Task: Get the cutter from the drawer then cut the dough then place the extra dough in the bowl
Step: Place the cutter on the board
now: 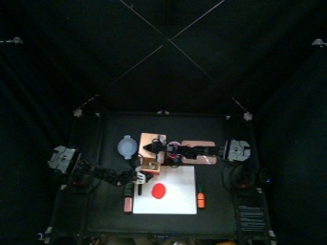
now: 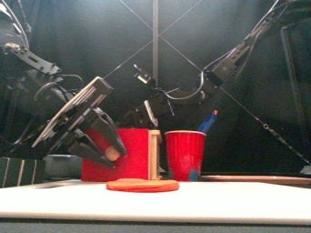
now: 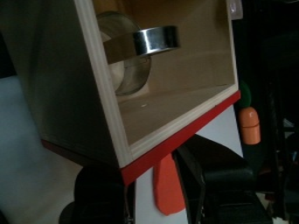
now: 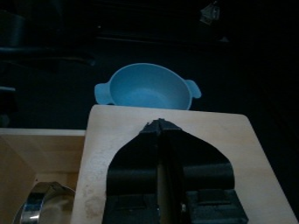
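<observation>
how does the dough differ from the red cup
The dough is a flat disc lying on the white board; the red cup stands upright behind it. The dough carries nothing; the cup holds a blue pen or marker. Both are red.

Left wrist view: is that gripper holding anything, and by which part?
The round knob of the open drawer sits inside the left gripper, but whether it is actually pinched cannot be told.
</observation>
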